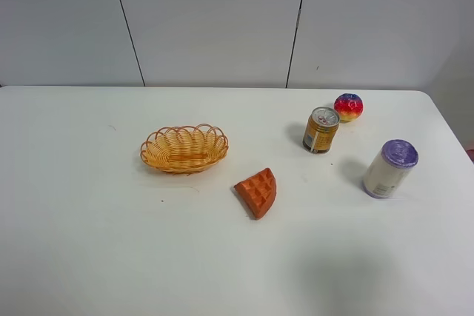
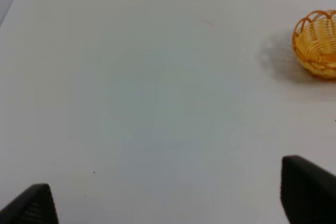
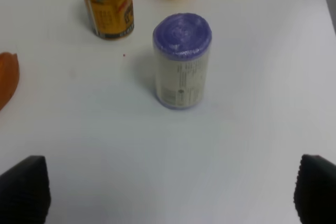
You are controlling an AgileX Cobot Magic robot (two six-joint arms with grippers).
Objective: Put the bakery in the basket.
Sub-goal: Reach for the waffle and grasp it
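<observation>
The bakery, an orange-brown waffle wedge [image 1: 257,191], lies flat on the white table [image 1: 89,220] near the middle, just right of and in front of the basket. Its edge shows in the right wrist view [image 3: 7,80]. The woven orange wicker basket [image 1: 184,148] sits empty left of centre; part of it shows in the left wrist view [image 2: 316,44]. My left gripper [image 2: 168,203] is open over bare table, well away from the basket. My right gripper [image 3: 168,192] is open and empty, facing the purple-lidded can. Neither gripper shows in the exterior high view.
A yellow drink can [image 1: 321,129] stands right of the waffle, also in the right wrist view [image 3: 107,4]. A red-yellow-blue ball [image 1: 348,106] lies behind it. A white can with a purple lid [image 1: 389,169] stands at the right, centred in the right wrist view [image 3: 181,61].
</observation>
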